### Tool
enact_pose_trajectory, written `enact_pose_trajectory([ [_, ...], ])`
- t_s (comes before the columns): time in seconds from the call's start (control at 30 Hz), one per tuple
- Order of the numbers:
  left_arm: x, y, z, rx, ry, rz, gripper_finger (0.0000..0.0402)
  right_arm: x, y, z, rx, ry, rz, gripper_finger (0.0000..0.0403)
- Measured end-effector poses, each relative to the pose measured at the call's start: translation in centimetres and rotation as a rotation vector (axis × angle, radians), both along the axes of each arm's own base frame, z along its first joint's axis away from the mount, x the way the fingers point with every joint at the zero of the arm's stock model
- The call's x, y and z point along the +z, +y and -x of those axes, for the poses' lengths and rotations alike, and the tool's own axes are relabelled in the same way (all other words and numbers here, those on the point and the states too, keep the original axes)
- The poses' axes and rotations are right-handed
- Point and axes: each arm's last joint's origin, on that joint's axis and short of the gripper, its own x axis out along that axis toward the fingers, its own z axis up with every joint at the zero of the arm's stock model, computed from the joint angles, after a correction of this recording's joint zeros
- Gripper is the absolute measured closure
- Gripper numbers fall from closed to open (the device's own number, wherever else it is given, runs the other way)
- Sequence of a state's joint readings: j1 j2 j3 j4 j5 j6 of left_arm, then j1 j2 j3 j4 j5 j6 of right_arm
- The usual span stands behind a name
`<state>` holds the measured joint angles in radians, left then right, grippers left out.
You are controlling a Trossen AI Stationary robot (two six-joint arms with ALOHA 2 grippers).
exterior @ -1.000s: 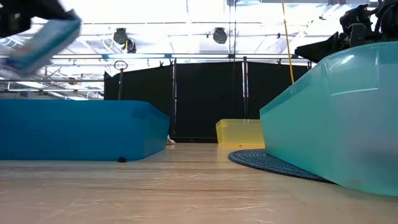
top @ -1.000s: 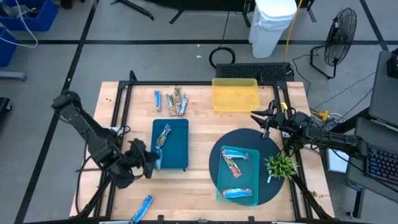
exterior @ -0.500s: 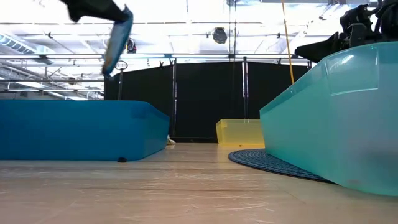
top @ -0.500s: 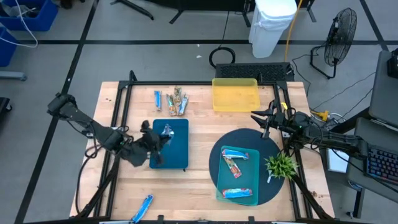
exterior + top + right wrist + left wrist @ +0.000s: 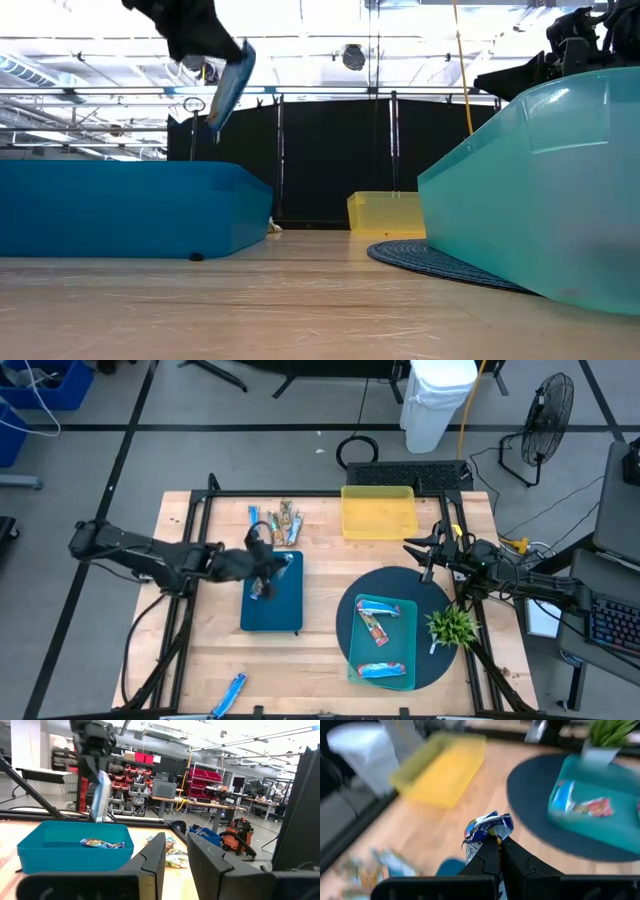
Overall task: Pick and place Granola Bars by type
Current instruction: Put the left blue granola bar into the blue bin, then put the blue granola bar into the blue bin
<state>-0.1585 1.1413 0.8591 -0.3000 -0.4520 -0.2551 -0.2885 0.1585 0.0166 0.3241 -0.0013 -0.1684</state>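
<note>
One blue bar (image 5: 487,827), print unreadable, pinched in left gripper (image 5: 262,560) jaws above blue tray (image 5: 272,616).

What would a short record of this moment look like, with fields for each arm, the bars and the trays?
left arm: gripper above the blue tray, fingers shut on a blue bar held in the air
right arm: gripper waits at the table's right edge, fingers open
blue tray: holds one mottled bar
teal tray: two blue bars, one red-and-white bar
yellow tray: nothing seen in it
loose bars: a cluster behind the blue tray, one blue bar at the table's front edge
</note>
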Motion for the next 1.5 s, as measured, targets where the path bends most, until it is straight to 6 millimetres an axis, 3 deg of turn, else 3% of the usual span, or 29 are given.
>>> enact_pose_trajectory([
  [0.23,-2.7,3.0,-1.3,0.066,0.149,0.122,0.0396,0.0,0.0,0.0,0.000,0.000,0.000,0.0332],
  [0.6,-9.2,4.3,-4.6,0.072,0.386,0.188,0.0396,0.0,0.0,0.0,0.000,0.000,0.000,0.0332],
  [0.83,-11.6,4.6,-5.3,0.115,0.468,0.185,0.0390,0.0,0.0,0.0,0.000,0.000,0.000,0.0332],
  [1.2,-11.5,4.5,-5.3,0.114,0.453,0.244,0.0290,0.0,0.0,0.0,0.000,0.000,0.000,0.0332],
  [1.37,-9.6,4.0,-4.8,0.049,0.381,0.343,0.0268,0.0,0.0,0.0,0.000,0.000,0.000,0.0332],
  [1.5,-7.8,2.6,-4.2,-0.101,0.341,0.501,0.0266,0.0,0.0,0.0,0.000,0.000,0.000,0.0332],
])
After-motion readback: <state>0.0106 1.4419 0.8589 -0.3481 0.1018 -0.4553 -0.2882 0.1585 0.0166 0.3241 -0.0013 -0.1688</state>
